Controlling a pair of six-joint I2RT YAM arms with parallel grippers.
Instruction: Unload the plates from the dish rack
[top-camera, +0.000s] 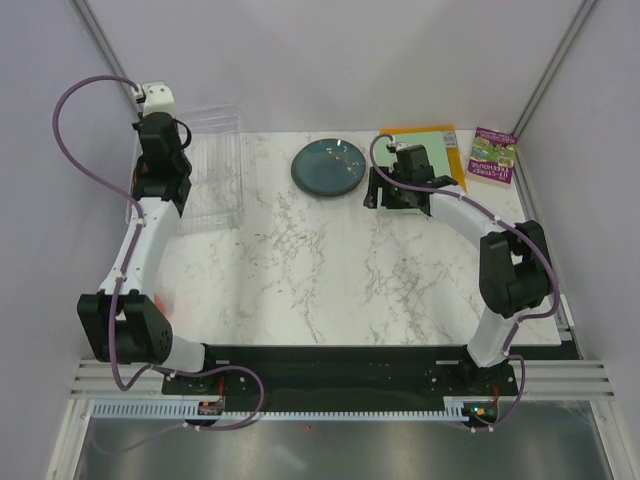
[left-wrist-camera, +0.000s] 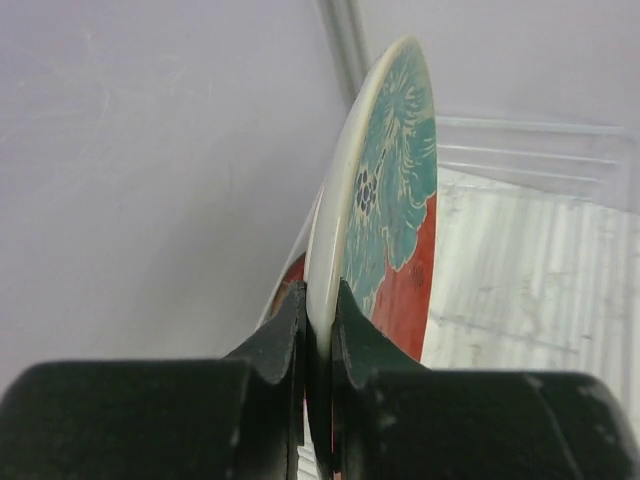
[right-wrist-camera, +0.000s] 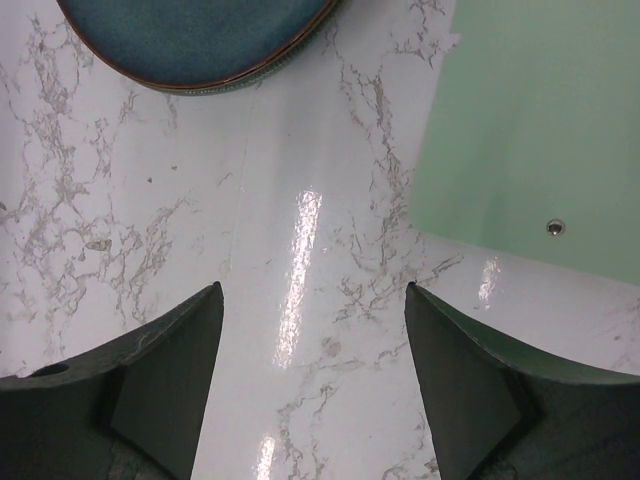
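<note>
Our left hand (left-wrist-camera: 318, 300) is clamped on the rim of a red plate (left-wrist-camera: 390, 200) with a teal flower pattern. That plate stands upright and edge-on at the centre of the wrist frame, with the dish rack (left-wrist-camera: 530, 190) behind it at right. From above, the rack sits at the upper left of the counter (top-camera: 330, 270). Our right hand (right-wrist-camera: 312, 300) hangs with fingers apart over the counter, holding nothing. We see the dark teal plate (top-camera: 328, 166) lying flat at upper centre, near a light-green mat (right-wrist-camera: 540, 130).
</note>
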